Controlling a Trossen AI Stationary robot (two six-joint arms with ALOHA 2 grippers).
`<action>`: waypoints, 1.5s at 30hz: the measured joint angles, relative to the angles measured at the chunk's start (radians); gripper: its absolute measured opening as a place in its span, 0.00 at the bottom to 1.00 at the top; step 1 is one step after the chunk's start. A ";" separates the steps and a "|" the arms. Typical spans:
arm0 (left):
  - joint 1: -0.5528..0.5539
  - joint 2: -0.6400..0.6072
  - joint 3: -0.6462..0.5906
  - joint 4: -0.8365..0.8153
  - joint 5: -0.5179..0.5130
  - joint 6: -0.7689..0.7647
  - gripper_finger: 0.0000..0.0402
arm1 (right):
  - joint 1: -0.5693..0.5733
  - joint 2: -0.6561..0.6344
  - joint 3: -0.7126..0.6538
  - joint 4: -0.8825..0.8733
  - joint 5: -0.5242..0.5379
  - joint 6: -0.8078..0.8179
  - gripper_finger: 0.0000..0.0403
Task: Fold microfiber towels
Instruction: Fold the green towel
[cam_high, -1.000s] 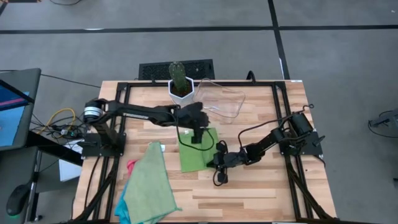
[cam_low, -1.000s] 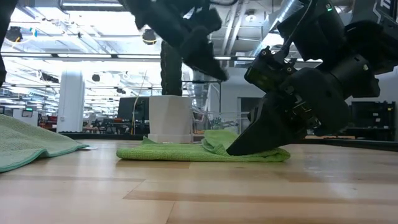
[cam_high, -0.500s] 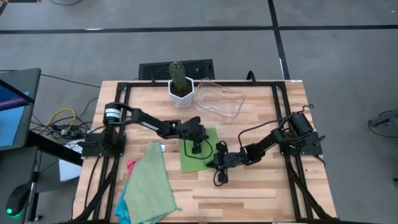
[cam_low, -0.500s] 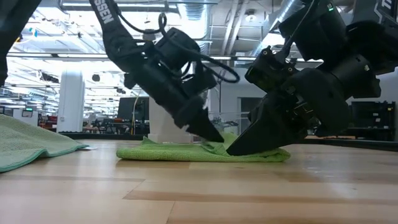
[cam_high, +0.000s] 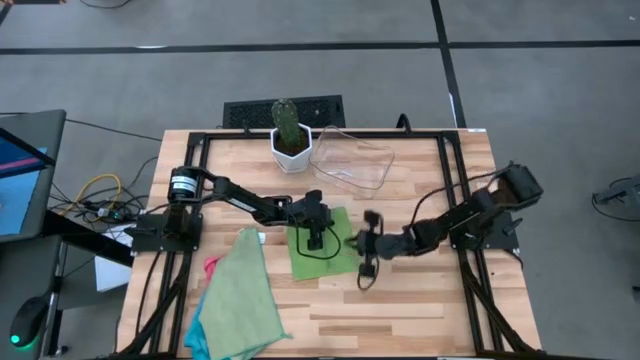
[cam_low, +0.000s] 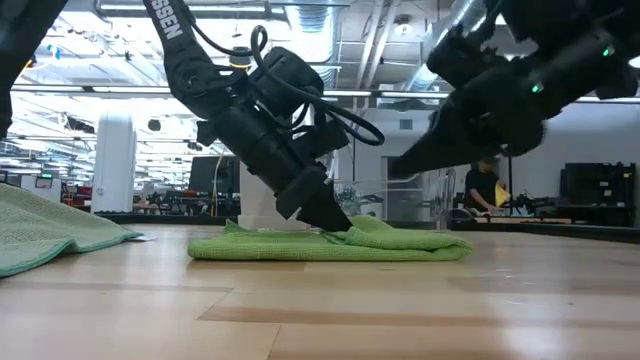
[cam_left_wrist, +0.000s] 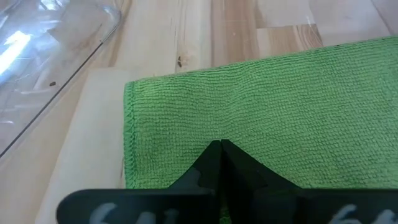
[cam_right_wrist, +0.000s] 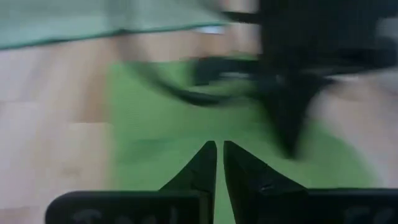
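A light green towel lies folded flat on the table's middle; it also shows in the low view. My left gripper is shut, with its tips down on this towel. My right gripper is slightly open and empty. It hangs above the table just right of the towel, and in the low view it is clear of the cloth. A second light green towel lies spread on a pink one and a turquoise one at the near left. My left gripper presses its shut fingertips down on the top face of the folded green towel, near its middle. The fingers slant down from above and from the table's far left. The towel lies flat on the table under them.
A clear plastic tray and a cactus in a white pot stand at the far middle. A black cable loops over the folded towel. Bare wood shows at the near right.
My left gripper has come down from above the towel's far part and set its shut tips on the cloth. My right gripper has lifted off the towel's right edge and drawn back toward the table's right edge. The towel has stayed flat.
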 joint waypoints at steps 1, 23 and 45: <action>0.000 0.000 0.000 0.000 0.000 0.000 0.00 | -0.027 -0.020 -0.025 0.010 0.013 0.003 0.13; -0.002 0.000 0.000 -0.009 0.004 -0.001 0.00 | -0.301 0.370 -0.034 0.466 -0.145 0.101 0.07; -0.002 0.000 0.000 -0.012 0.005 0.012 0.00 | 0.070 0.317 -0.126 0.604 -0.071 0.197 0.04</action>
